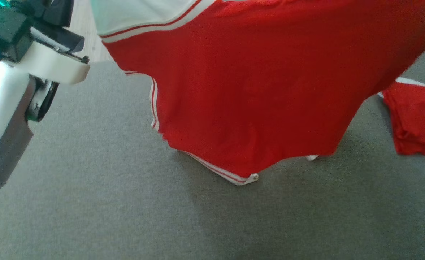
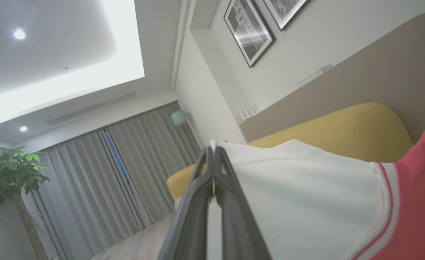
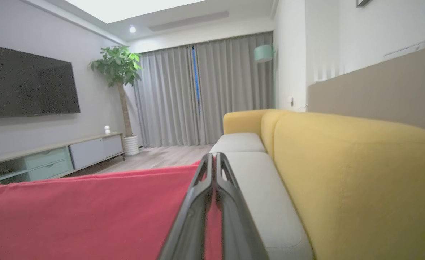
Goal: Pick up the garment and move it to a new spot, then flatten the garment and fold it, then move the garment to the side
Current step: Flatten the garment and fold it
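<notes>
The garment (image 1: 255,90) is a red jersey with white striped trim and a white sleeve. It hangs in the air, spread wide, with its lower hem just touching the grey cushion (image 1: 89,202). In the left wrist view my left gripper (image 2: 212,150) is shut on the white sleeve edge of the garment (image 2: 306,195). In the right wrist view my right gripper (image 3: 214,157) is shut on the red edge of the garment (image 3: 89,213). My left forearm (image 1: 3,97) shows at the left of the head view.
A second red garment (image 1: 418,119) lies folded on the cushion at the right. The yellow sofa back (image 3: 342,173) runs along the right side. A TV (image 3: 24,83), a low cabinet (image 3: 53,159) and a potted plant (image 3: 116,68) stand across the room.
</notes>
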You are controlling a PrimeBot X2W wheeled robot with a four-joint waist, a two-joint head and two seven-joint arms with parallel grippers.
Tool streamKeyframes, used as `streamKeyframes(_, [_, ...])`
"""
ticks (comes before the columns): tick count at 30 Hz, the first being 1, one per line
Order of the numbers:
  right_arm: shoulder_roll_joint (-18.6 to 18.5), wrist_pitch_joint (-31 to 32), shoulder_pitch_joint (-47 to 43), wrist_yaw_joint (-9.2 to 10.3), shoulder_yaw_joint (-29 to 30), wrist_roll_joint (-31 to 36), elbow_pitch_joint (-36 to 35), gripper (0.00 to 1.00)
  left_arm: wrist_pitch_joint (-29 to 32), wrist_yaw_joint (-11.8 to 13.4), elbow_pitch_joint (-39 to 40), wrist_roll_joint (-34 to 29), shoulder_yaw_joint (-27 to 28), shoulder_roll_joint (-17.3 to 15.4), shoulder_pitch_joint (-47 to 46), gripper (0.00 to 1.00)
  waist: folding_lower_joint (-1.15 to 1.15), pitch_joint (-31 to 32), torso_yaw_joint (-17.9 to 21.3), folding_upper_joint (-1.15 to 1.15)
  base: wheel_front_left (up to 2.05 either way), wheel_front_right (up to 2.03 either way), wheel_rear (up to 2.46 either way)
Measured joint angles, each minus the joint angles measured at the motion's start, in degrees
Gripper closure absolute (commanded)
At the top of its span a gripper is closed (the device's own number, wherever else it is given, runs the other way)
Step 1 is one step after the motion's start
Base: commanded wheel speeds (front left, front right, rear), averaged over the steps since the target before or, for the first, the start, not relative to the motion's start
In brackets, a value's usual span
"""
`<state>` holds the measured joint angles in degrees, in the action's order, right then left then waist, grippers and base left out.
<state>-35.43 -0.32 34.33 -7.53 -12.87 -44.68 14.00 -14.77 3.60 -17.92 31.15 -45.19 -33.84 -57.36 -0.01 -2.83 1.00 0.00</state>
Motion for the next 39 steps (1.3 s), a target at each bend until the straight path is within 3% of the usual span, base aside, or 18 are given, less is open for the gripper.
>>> streamKeyframes(11, [1.7, 10.8, -1.9, 0.00, 13.3, 6.6, -11.6, 1.00, 3.3, 1.3, 8.9, -1.1, 1.3, -5.1, -2.4, 1.00, 0.00, 3.6, 2.1, 0.00, 0.00, 0.00, 0.00])
streamKeyframes(16, [4.2, 14.2, 2.2, 0.00, 13.2, 9.4, -10.7, 1.00, 6.2, -1.2, 6.0, -1.8, 1.4, -5.0, -8.6, 1.00, 0.01, 1.7, 2.2, 0.00, 0.00, 0.00, 0.00])
streamKeyframes(22, [6.2, 14.8, 12.8, 0.00, 9.0, 12.7, -1.6, 1.00, 8.4, -4.6, -5.1, -4.2, -0.4, -2.2, -16.5, 1.00, 0.02, -3.0, 2.3, 0.00, 0.00, 0.00, 0.00])
streamKeyframes(26, [9.1, 11.7, 20.7, 0.00, 4.7, 14.7, 5.9, 1.00, 7.3, -5.6, -14.1, -7.3, -1.4, 0.6, -22.5, 1.00, 0.03, -7.7, 2.4, 0.00, 0.00, 0.00, 0.00])
streamKeyframes(32, [12.1, 1.3, 32.7, 0.00, -0.1, 19.7, 16.1, 1.00, 2.5, -1.6, -25.4, -9.9, 0.7, 3.8, -32.2, 1.00, 0.04, -15.4, 2.9, 0.00, 0.00, 0.00, 0.00])
streamKeyframes(36, [12.3, -7.5, 39.1, 0.00, 0.7, 23.2, 22.1, 1.00, 0.1, -0.3, -25.9, -12.1, 1.4, 5.8, -38.7, 1.00, 0.04, -19.3, 3.0, 0.00, 0.00, 0.00, 0.00])
streamKeyframes(39, [11.7, -11.6, 41.6, 0.00, 1.0, 25.2, 25.9, 1.00, 0.0, -0.1, -21.9, -13.7, 2.3, 6.6, -39.6, 1.00, 0.03, -21.3, 2.5, 0.00, 0.00, 0.00, 0.00])
